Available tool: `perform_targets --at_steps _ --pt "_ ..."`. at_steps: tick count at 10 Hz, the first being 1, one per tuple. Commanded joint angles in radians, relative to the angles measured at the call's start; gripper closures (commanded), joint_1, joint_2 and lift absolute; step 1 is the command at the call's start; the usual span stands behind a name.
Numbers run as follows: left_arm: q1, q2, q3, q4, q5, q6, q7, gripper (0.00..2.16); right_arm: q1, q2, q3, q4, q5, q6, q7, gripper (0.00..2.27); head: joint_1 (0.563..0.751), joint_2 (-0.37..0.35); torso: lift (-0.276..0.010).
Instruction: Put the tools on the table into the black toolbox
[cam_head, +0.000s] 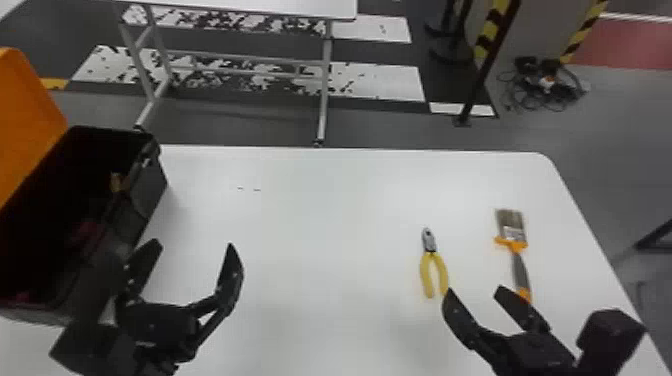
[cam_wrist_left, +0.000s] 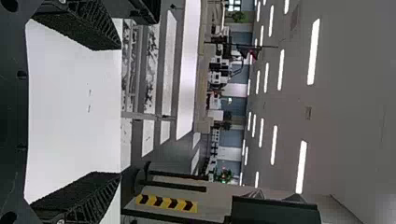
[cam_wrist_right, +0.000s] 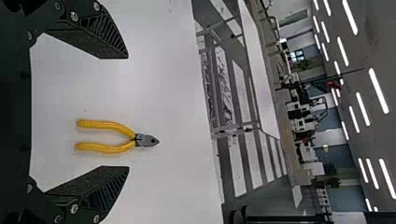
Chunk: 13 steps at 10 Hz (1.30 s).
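White table (cam_head: 325, 215); grey, white-striped floor (cam_head: 240, 122) beyond it.

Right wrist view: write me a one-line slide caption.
Open right gripper facing yellow-handled pliers on a white table.

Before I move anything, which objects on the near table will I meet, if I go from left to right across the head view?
Black toolbox with its orange lid open → pliers with yellow handles → paintbrush.
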Motion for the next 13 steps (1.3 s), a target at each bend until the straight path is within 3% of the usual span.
perform_targets --at_steps 1,5,13 --pt "0.005 0.006 -0.004 0.002 0.0 -0.009 -0.002 0.02 -0.033 0.001 0.009 -0.037 0.017 0.166 -0.023 0.17 0.695 -0.088 -0.075" --pt "-0.002 0.009 -0.004 0.014 0.0 0.001 -0.012 0.02 -0.159 0.001 0.055 -0.056 0.08 0.399 -0.129 0.17 0.695 -0.076 -0.075" --pt "-0.009 0.012 -0.029 0.021 -0.028 0.05 -0.015 0.02 -0.396 0.001 0.127 0.056 0.129 0.635 -0.316 0.17 0.695 -0.091 -0.075"
